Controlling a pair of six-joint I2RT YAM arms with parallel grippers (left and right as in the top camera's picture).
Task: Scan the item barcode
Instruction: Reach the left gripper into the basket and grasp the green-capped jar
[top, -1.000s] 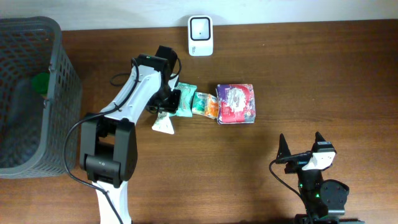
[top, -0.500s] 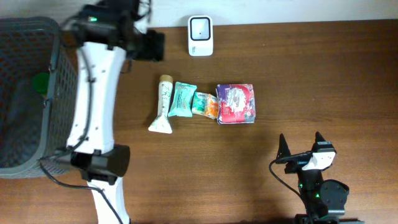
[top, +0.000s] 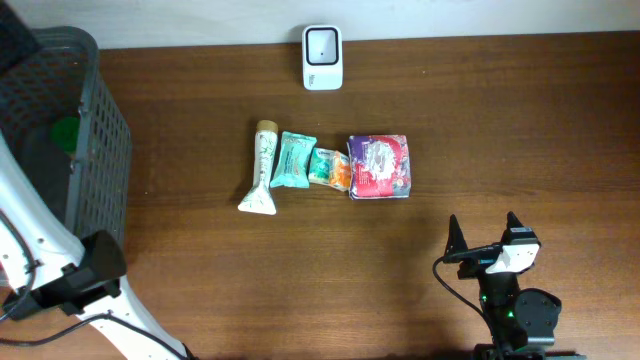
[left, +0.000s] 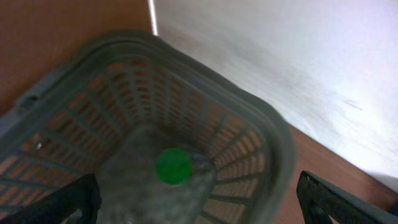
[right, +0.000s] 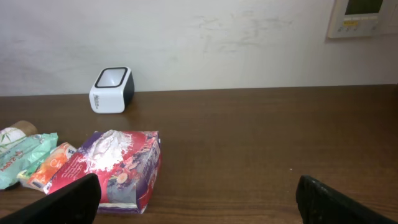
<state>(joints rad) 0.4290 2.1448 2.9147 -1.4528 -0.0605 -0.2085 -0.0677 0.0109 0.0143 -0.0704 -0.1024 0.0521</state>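
Several items lie in a row mid-table: a white tube (top: 262, 170), a teal packet (top: 293, 160), an orange-green packet (top: 330, 167) and a purple-red pouch (top: 380, 166). The white barcode scanner (top: 322, 44) stands at the back edge. My left gripper (left: 199, 202) hangs open above the grey basket (left: 261, 124), holding nothing, and a green item (left: 174, 165) lies on the basket floor beneath it. My right gripper (right: 205, 205) is open and empty near the front right. From it I see the pouch (right: 118, 168) to the left ahead and the scanner (right: 112, 90) by the wall.
The tall mesh basket (top: 100, 120) fills the table's left end. The left arm's white link (top: 40, 230) runs along its front side. A white wall panel (right: 364, 17) sits high at the right. The right arm's base (top: 515, 305) is at the front edge.
The left arm has swung away from the row of items to above the basket at the far left, and its jaws have opened wide. The tube now lies uncovered. The right arm is still.
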